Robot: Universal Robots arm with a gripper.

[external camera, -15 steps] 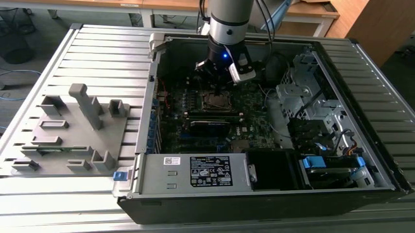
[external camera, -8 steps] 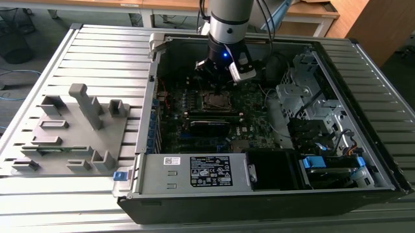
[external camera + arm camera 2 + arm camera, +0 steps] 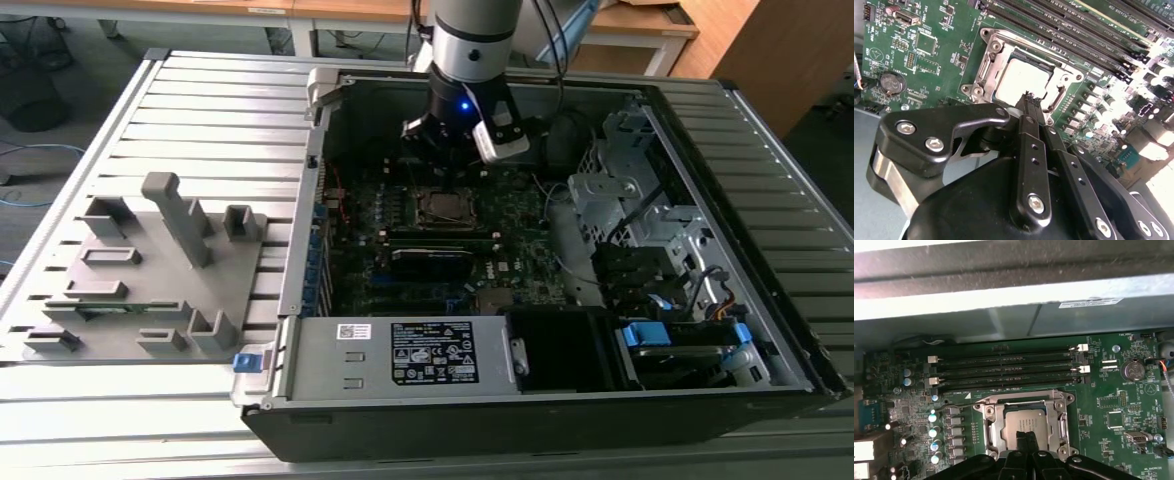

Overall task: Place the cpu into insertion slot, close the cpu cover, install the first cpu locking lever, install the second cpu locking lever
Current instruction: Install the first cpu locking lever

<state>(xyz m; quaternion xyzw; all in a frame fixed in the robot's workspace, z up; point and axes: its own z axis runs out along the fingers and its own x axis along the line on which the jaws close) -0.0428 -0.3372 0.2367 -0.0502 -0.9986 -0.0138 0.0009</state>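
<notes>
The cpu (image 3: pixel 1021 80) lies flat in the insertion slot (image 3: pixel 447 207), its dull grey top facing up. It also shows in the first wrist view as the cpu (image 3: pixel 1024 421). The silvery cpu cover (image 3: pixel 999 55) lies down around the chip, framing it, and is seen again as the cpu cover (image 3: pixel 990 427). My gripper (image 3: pixel 1029 97) hangs just above the socket's edge, shut, with nothing between its black fingers (image 3: pixel 1030 445). In the exterior view my gripper (image 3: pixel 451 175) is directly over the socket inside the open computer case. A thin bent wire lever (image 3: pixel 1055 98) runs beside the socket near my fingertips.
Long memory slots (image 3: pixel 1004 367) lie beside the socket, and a coin battery (image 3: pixel 1132 371) sits farther off. A grey box with a white label (image 3: pixel 400 352) spans the case front. Drive cage and cables (image 3: pixel 627 210) fill the exterior view's right. A grey fixture tray (image 3: pixel 147 270) rests outside the case.
</notes>
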